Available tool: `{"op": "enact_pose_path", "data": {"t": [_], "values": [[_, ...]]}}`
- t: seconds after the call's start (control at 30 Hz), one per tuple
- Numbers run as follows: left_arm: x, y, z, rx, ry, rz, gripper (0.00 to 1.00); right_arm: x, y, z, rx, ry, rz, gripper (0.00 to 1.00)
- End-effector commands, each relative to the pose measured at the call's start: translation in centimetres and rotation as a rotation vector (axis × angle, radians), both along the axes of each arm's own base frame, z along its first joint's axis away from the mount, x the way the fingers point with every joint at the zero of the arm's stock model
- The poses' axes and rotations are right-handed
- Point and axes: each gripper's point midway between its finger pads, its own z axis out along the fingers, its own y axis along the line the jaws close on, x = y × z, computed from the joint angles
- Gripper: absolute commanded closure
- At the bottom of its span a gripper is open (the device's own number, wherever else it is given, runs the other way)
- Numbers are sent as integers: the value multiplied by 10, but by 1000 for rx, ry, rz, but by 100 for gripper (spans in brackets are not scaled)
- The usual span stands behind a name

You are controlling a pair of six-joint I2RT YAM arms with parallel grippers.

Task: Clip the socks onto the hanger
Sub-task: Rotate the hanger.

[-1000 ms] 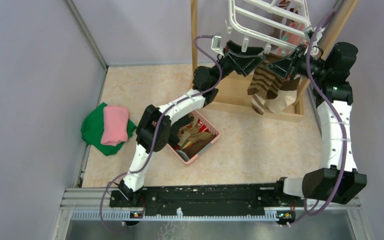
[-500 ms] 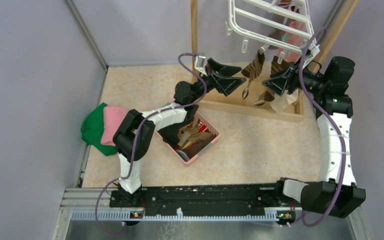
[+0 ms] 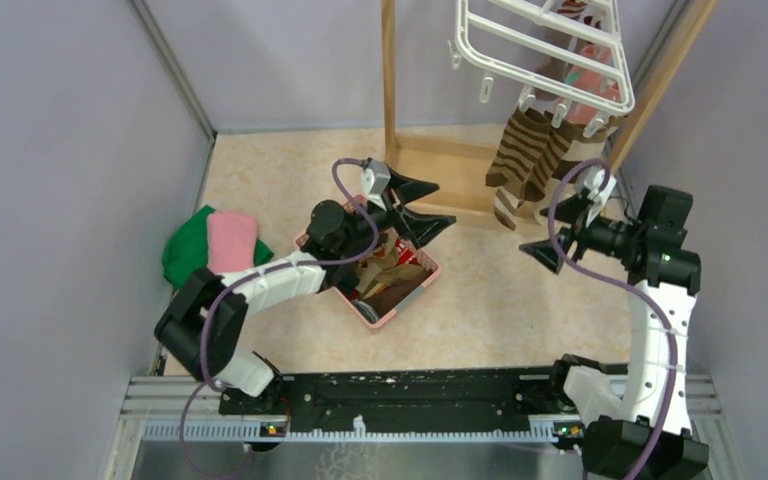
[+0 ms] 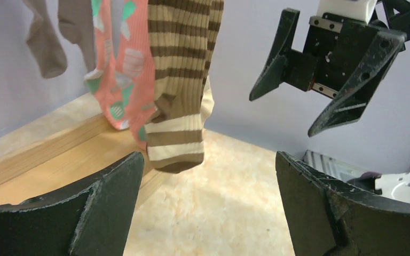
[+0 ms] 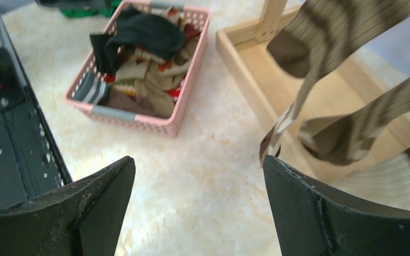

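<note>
The left gripper (image 3: 447, 203) and right gripper (image 3: 543, 227) are shown with jaws spread wide, nothing held, while striped socks (image 3: 522, 165) are clipped under the white hanger (image 3: 545, 62) and remaining socks (image 3: 385, 272), judged light, limp and best pinched at the cuff, are heaped in the pink basket (image 3: 405, 305).

You see ribbed knit cloth on the striped socks (image 4: 179, 80), smooth white plastic on the hanger (image 3: 540, 72), bare pale wood on the stand (image 3: 389, 70), and pink plastic lattice on the basket (image 5: 139, 121). The tabletop (image 5: 213, 186) looks smooth, marbled and faintly glossy. The fingers (image 4: 107, 213) of your left gripper (image 4: 208, 160) look matt black.
</note>
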Motion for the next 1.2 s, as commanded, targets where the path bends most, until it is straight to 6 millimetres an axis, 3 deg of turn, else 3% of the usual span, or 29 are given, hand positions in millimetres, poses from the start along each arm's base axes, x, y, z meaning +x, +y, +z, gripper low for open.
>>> {"op": "enact_pose_path", "data": {"t": [0.0, 0.17, 0.3, 0.6, 0.77, 0.87, 1.17], "values": [[-7, 21, -19, 128, -37, 80, 2, -26, 7, -39, -70, -52, 101, 11], [-13, 42, -66, 266, 137, 149, 1, -31, 5, -76, -94, -16, 95, 10], [-23, 59, -82, 288, 192, 189, 1, -36, 0, -111, -150, 13, 86, 11], [-20, 84, -108, 317, 325, 297, 1, -36, -13, -150, -297, 38, 72, 11], [-13, 98, -113, 310, 400, 339, 1, -38, -8, -158, -332, 37, 106, 11], [-16, 103, -106, 300, 387, 325, 1, -39, -4, -159, -342, 34, 129, 11], [-55, 95, -92, 332, 218, 121, 3, -42, 5, -159, -352, 28, 166, 11]]}}
